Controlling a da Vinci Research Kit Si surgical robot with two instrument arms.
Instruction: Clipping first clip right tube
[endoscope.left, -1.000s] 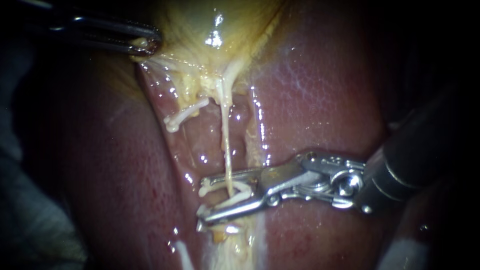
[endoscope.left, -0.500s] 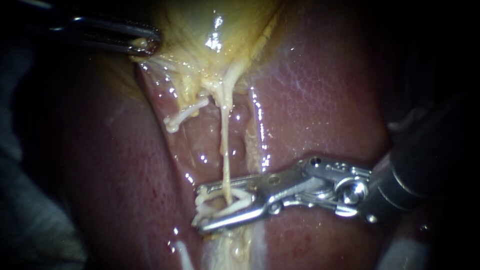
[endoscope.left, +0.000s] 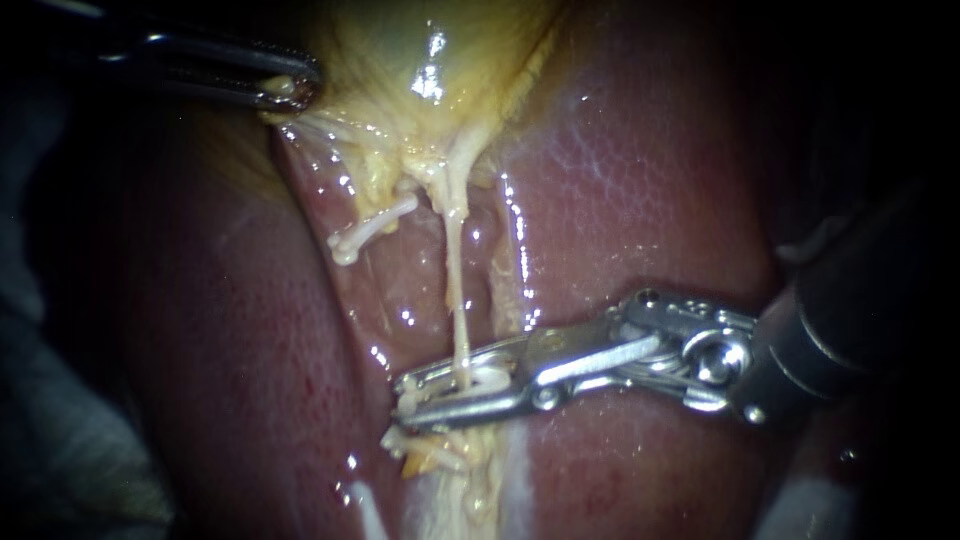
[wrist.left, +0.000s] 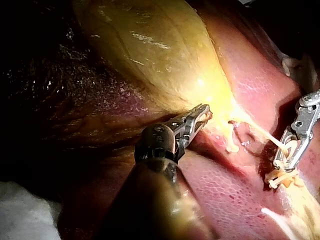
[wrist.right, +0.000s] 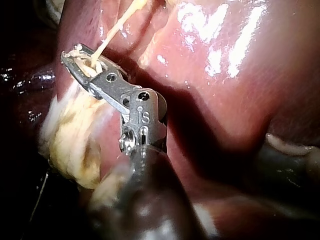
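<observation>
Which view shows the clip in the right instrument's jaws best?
Endoscope view: the clip lies side-on between the right instrument's jaws, around the tube, with nothing in front of it. The right wrist view looks along the jaws, which hide most of it. The left wrist view shows it small and far off.

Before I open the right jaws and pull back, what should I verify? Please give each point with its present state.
1. The tube passes between the jaws of the right instrument: ok.
2. Those jaws are shut on the clip: ok.
3. The clip crosses the whole tube: cannot tell, the jaws cover it.
4. The left instrument grips the gallbladder and the tube runs straight: ok.
5. No liver is caught at the jaw tips: cannot tell.
</observation>
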